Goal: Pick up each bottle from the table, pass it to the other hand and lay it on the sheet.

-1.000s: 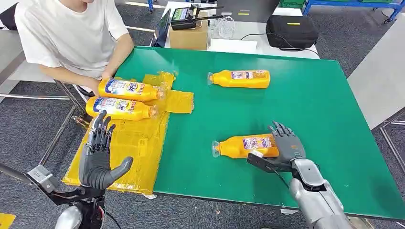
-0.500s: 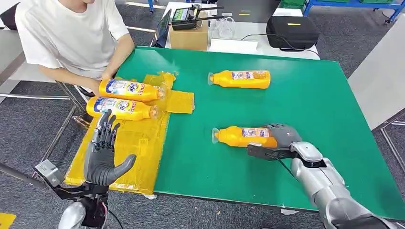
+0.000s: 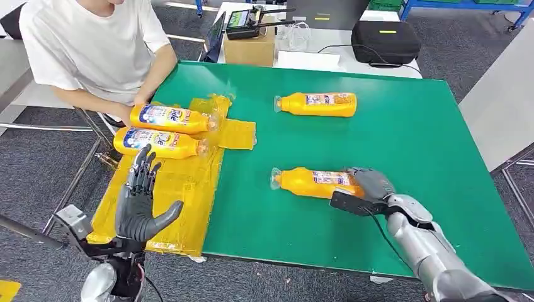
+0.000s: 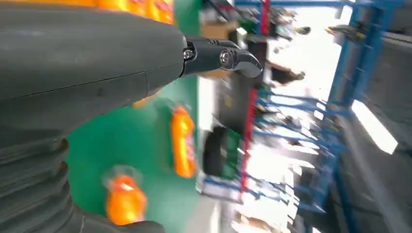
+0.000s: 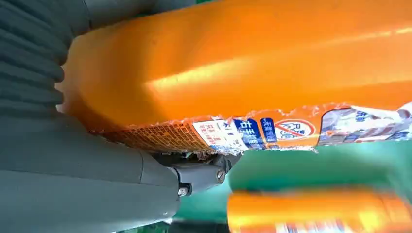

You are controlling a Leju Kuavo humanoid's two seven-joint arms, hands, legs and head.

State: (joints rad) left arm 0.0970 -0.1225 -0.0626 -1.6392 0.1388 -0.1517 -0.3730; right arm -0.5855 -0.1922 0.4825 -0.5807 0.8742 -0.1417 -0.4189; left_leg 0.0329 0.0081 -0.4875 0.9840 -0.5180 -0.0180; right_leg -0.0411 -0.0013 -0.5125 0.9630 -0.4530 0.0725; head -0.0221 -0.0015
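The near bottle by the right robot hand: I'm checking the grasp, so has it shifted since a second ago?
Yes. The near bottle, gripped by the right robot hand, has slid toward the yellow sheet and slightly farther from the table's near edge.

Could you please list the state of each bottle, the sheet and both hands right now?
Near bottle: on its side, gripped by right hand.
Far bottle: lying untouched on table.
Two bottles: lying on yellow sheet.
Left hand: open, above sheet.
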